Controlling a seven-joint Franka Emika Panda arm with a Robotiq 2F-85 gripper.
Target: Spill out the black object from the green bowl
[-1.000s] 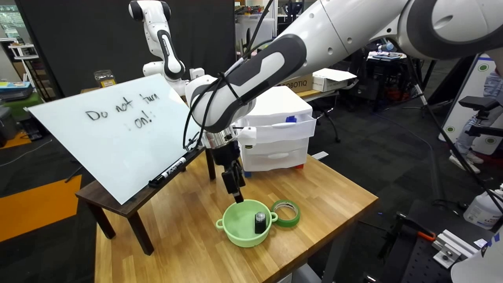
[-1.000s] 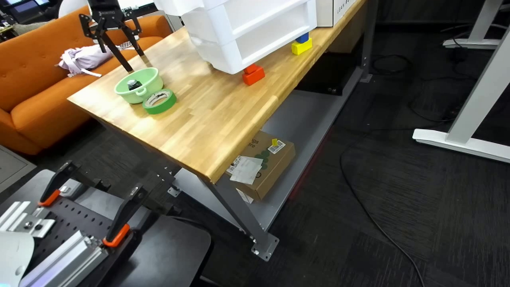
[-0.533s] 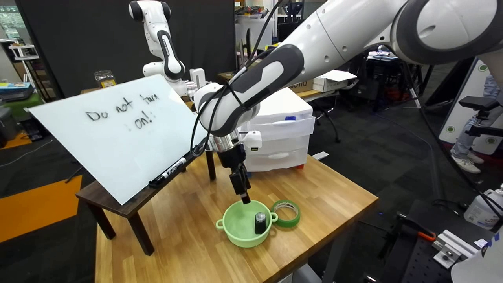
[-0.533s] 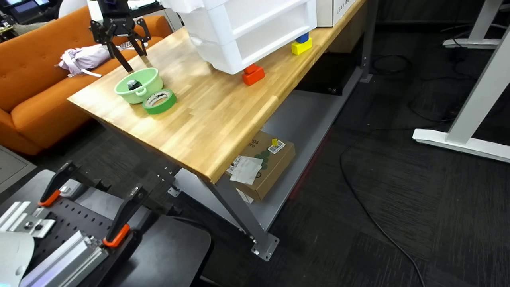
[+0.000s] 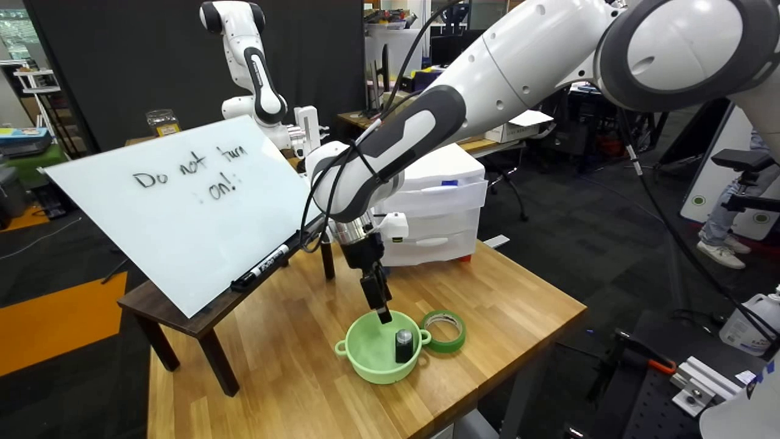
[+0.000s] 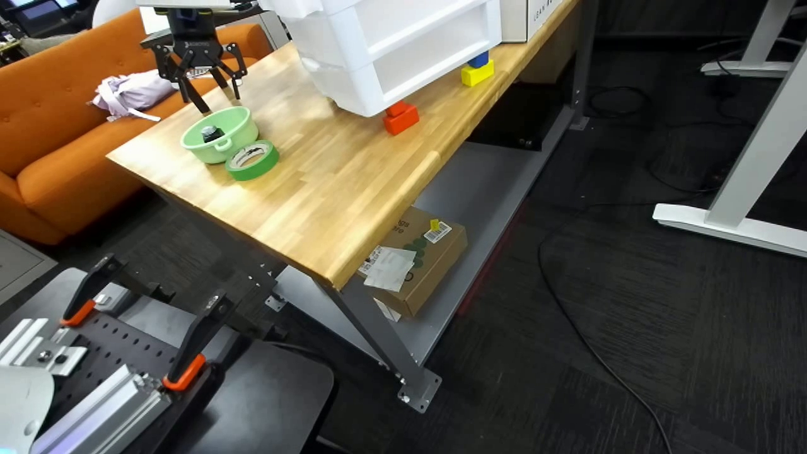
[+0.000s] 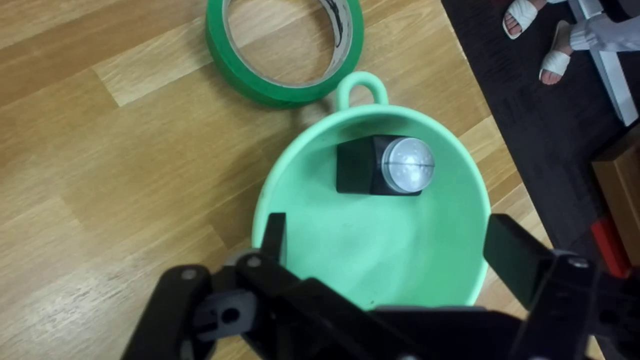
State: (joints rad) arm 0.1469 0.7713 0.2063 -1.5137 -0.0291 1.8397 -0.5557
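"What is an exterior view showing?"

"On the bench, the black object is resting inside the green bowl; a whiteboard is reading 'Do not turn on!'"

"And the orange sofa?"

"Showing in an exterior view, where a box is carrying cut-off 'LEAN' lettering."

"At the wrist?"

"The gripper is covering part of the bowl's rim, its jaws standing wide apart."

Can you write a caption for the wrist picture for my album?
Seen past the open end effector: a green bowl holding a black object, green tape beside the bowl.
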